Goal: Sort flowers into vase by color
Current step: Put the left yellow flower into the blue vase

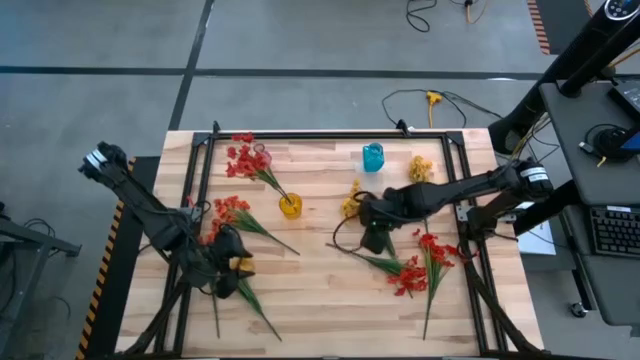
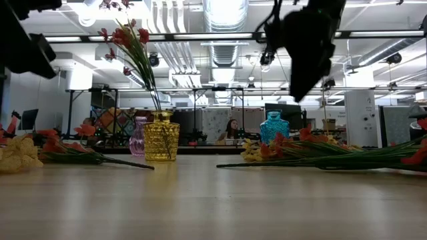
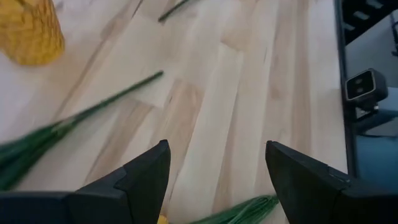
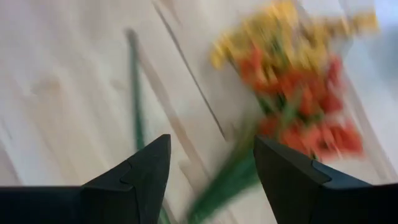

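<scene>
Both grippers' fingers spread, empty — red flowers (image 4: 298, 106) lie beyond right gripper (image 4: 211, 180)

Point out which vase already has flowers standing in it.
The yellow vase, mid-table, holds a red-orange sprig. The blue vase and the pink vase stand empty.

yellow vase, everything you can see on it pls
The yellow vase looks like translucent amber glass with a textured, dimpled surface, a rounded body and a narrower neck. It stands upright on the wooden table, left of centre. One red flower sprig sits in it, its stem leaning toward the table's back left. Neither gripper touches it.
</scene>
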{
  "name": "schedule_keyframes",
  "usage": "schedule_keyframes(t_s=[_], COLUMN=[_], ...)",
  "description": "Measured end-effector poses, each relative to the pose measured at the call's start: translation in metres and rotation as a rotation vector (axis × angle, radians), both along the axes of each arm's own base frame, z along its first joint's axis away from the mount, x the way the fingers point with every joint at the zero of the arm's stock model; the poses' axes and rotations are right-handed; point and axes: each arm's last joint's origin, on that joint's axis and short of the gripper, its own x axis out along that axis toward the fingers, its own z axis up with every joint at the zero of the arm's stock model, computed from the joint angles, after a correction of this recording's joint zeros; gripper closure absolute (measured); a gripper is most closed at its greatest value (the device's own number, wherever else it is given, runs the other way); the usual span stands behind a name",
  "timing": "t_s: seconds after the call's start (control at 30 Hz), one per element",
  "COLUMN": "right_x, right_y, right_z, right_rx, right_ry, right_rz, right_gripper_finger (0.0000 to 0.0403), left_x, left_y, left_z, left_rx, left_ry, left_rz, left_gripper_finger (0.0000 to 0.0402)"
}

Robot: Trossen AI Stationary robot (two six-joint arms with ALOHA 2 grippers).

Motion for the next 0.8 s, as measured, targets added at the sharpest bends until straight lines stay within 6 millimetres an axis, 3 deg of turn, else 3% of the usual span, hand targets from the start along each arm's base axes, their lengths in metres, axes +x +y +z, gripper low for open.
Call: schedule_keyframes(t_s=[0.4, 0.8], right_x=[0.003, 0.004], right_y=[0.049, 0.081], right_z=[0.002, -0.014], right_rx=[-0.192, -0.12], right_ry=[-0.176, -0.426], right_rz=[0.136, 0.163], right_gripper_finger=[0.0184, 0.0184], left_x=[0.004, 0.005], left_y=[-0.017, -0.034], left_z=[-0.022, -0.032], left_rx=[-0.083, -0.333], left_ry=[0.161, 0.391], left_rz=[0.002, -0.089], left_gripper_finger=[0.0155, 0.0155])
